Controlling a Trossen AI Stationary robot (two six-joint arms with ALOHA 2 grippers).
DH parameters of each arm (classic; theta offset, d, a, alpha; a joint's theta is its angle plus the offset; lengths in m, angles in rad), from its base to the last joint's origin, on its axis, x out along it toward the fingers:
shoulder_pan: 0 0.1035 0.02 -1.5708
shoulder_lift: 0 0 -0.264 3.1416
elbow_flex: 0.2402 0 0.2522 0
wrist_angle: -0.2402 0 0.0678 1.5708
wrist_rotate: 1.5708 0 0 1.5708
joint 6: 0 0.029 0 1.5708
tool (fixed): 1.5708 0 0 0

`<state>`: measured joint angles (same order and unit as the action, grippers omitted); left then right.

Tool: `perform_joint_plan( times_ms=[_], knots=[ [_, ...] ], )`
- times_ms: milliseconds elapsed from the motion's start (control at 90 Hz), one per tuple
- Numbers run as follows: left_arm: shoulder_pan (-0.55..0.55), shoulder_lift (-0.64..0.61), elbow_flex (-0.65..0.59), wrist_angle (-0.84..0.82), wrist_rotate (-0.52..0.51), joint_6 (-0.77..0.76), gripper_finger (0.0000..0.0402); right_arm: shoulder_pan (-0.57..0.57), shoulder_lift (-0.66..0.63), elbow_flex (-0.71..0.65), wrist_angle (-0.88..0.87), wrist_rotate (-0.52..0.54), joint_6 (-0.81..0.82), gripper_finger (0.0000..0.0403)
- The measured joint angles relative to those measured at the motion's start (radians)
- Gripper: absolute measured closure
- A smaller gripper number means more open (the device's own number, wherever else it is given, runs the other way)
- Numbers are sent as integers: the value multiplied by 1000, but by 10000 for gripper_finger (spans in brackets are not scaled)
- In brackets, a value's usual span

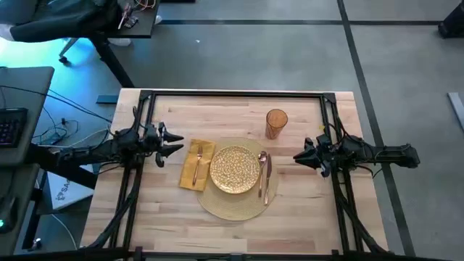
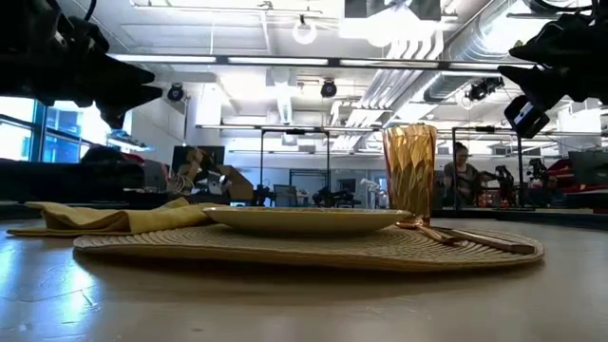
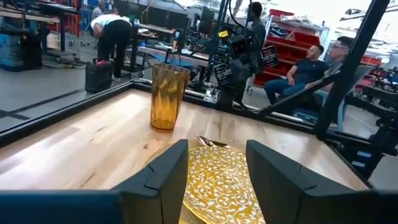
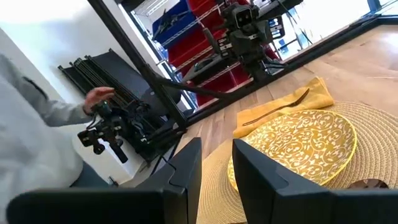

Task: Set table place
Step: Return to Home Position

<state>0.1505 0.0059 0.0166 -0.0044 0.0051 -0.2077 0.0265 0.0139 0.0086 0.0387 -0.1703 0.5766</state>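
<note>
plate (image 4: 292, 146) on placemat (image 4: 373, 127) | fork (image 4: 278, 106) on napkin (image 4: 318, 92) | right pincer (image 4: 216, 150) ajar

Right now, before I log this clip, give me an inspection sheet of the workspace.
Surface: table, light wood planks, black frame.
Job's things: plate centred on placemat; napkin on its left-arm side, fork lying on it; spoon and knife on the right-arm side; amber glass upright beyond them, off the mat.
Clutter: nothing seen.
Grippers: left gripper open, raised beside the napkin; right gripper open, raised beside the mat.
Cables: loose cables on the floor by the left arm.
Surroundings: keyboard on a side desk; seated people; red bins.
</note>
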Motion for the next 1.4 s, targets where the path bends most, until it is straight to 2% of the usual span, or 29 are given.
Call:
perform_joint_plan(
  times_ms=[200, 378, 533, 1400],
  knots=[
    [0, 0, 0, 0, -2, 0, 255, 0, 0, 0, 0, 0, -7, 329],
    [0, 0, 0, 0, -2, 0, 255, 0, 0, 0, 0, 35, -401, 329],
    [0, 0, 0, 1, -2, 0, 255, 0, 0, 0, -20, 116, -527, 329],
    [-1, 0, 0, 1, -2, 0, 255, 0, 0, 1, -24, 136, -480, 329]
  ],
)
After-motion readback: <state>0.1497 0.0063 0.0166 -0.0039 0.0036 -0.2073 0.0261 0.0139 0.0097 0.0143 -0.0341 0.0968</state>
